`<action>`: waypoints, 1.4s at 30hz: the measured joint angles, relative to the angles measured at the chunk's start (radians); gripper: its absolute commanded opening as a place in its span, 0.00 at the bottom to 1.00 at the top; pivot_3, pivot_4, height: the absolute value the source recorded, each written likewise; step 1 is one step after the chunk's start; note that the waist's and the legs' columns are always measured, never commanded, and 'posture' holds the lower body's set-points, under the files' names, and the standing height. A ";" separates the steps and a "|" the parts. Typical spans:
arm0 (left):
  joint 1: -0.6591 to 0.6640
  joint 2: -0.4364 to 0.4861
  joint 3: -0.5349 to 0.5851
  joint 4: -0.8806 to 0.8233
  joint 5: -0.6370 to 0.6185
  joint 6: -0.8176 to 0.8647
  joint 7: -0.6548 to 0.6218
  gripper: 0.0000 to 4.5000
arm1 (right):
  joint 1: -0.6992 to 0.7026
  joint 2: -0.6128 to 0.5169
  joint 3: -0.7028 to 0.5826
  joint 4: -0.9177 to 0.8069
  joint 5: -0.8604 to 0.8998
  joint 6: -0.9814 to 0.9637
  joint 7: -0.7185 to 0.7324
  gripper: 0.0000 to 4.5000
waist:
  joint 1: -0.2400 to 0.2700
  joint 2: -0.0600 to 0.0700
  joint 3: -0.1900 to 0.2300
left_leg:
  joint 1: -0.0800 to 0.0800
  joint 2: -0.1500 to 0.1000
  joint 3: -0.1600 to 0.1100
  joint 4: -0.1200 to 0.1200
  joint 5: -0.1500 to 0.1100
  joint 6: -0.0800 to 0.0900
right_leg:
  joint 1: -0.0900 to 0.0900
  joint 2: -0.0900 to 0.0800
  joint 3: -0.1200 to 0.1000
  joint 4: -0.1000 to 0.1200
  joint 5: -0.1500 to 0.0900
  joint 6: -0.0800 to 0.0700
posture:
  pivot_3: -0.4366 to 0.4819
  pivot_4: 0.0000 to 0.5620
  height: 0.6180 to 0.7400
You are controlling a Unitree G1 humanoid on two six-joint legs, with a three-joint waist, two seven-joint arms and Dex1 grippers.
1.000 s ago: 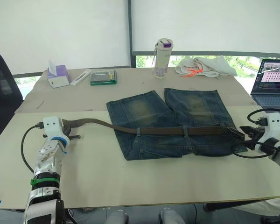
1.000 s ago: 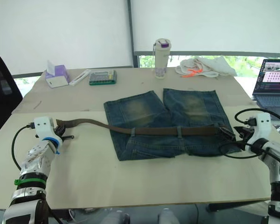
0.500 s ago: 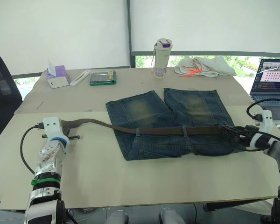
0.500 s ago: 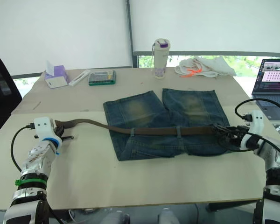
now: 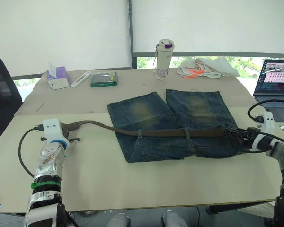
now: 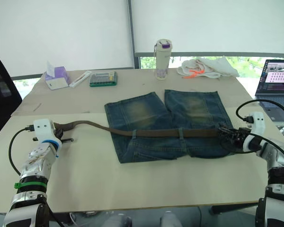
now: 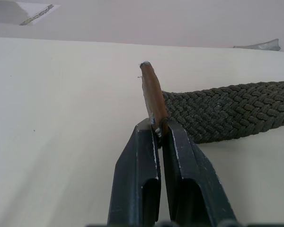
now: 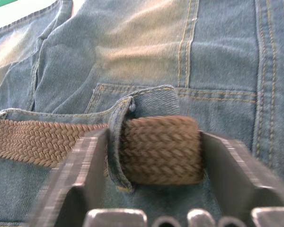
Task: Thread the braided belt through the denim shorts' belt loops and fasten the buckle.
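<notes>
The denim shorts [image 5: 173, 127] are lying flat on the bench [image 5: 146, 184], waistband toward the near edge and the two legs pointing to the far side. The braided belt [image 5: 175, 133] is running across the waistband from right to left, passing under the belt loops [image 5: 140, 134], and its free length is trailing off the shorts' left side in a low curve toward the left tool [image 7: 157, 135]. That tool is pinching the belt's smooth brown end tip [image 7: 152, 92] between its narrowly closed fingers [image 7: 137, 175], with the tip standing up just above the bench. At the shorts' right edge, the right tool [image 8: 151, 151] is sitting with its fingers [image 8: 71, 179] spread wide on either side of the belt, where the strap is emerging from a loop [image 8: 118, 142]; whether they are touching the strap cannot be told. On the far side of the bench, a bottle [image 5: 164, 58], a white cloth [image 5: 206, 67], a tissue box [image 5: 58, 76] and a green case [image 5: 104, 78] are standing well apart from the shorts.
</notes>
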 measured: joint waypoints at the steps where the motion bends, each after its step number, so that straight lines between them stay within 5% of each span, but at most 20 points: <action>1: 0.000 0.000 0.000 0.000 0.000 0.000 0.000 0.00 | 0.000 0.000 -0.001 0.000 0.001 0.000 0.001 0.37 | 0.000 0.000 0.000 | 0.000 0.000 0.000 0.000 0.000 0.000 | 0.000 0.000 0.000 0.000 0.000 0.000 | 0.48 0.27 1.00; 5: -0.004 0.000 -0.002 0.004 0.003 0.000 -0.001 0.00 | 0.016 0.007 -0.028 -0.021 0.019 0.005 0.006 0.07 | 0.001 0.000 0.000 | 0.000 0.000 0.000 0.000 0.000 0.000 | 0.000 0.000 0.000 0.000 0.000 0.000 | 0.48 0.27 1.00; 7: -0.007 0.000 -0.002 0.009 0.004 0.001 -0.003 0.00 | 0.030 0.013 -0.044 -0.039 0.036 0.019 0.002 0.06 | 0.002 0.000 0.000 | 0.000 0.000 0.000 0.000 0.000 0.000 | 0.000 0.000 0.000 0.000 0.000 0.000 | 0.48 0.27 1.00; 15: -0.012 0.004 0.003 0.019 0.016 0.018 0.005 0.61 | 0.086 0.059 -0.120 -0.151 0.102 0.103 -0.058 0.06 | 0.006 0.001 -0.001 | 0.000 0.000 0.000 0.000 0.000 0.000 | 0.000 -0.001 0.000 0.001 0.000 0.000 | 0.48 0.27 1.00; 21: -0.032 0.064 -0.045 0.051 0.143 -0.025 0.095 1.00 | 0.123 0.098 -0.131 -0.232 0.123 0.129 -0.099 0.06 | 0.004 0.000 0.000 | 0.000 0.000 -0.001 0.000 0.000 0.000 | -0.001 0.000 0.000 0.001 0.000 0.000 | 0.48 0.27 1.00; 38: -0.112 0.078 0.004 0.051 0.178 -0.060 0.273 1.00 | 0.125 0.125 -0.133 -0.260 0.126 0.144 -0.118 0.06 | 0.007 -0.002 0.000 | -0.001 0.000 -0.001 0.000 0.000 -0.001 | -0.001 -0.001 0.000 0.001 0.000 0.000 | 0.48 0.27 1.00; 40: -0.140 0.048 0.026 0.033 0.135 -0.118 0.233 1.00 | 0.130 0.125 -0.139 -0.260 0.126 0.144 -0.119 0.06 | 0.011 -0.004 0.001 | -0.001 0.000 -0.001 0.001 0.000 -0.002 | -0.001 -0.001 -0.001 0.001 0.000 0.000 | 0.48 0.27 1.00; 42: -0.197 -0.020 -0.012 -0.042 0.043 -0.175 0.037 1.00 | 0.130 0.125 -0.139 -0.260 0.126 0.144 -0.116 0.06 | 0.020 -0.005 0.001 | -0.002 -0.001 0.000 0.001 0.002 -0.006 | 0.000 -0.003 -0.002 0.000 0.001 0.000 | 0.48 0.27 1.00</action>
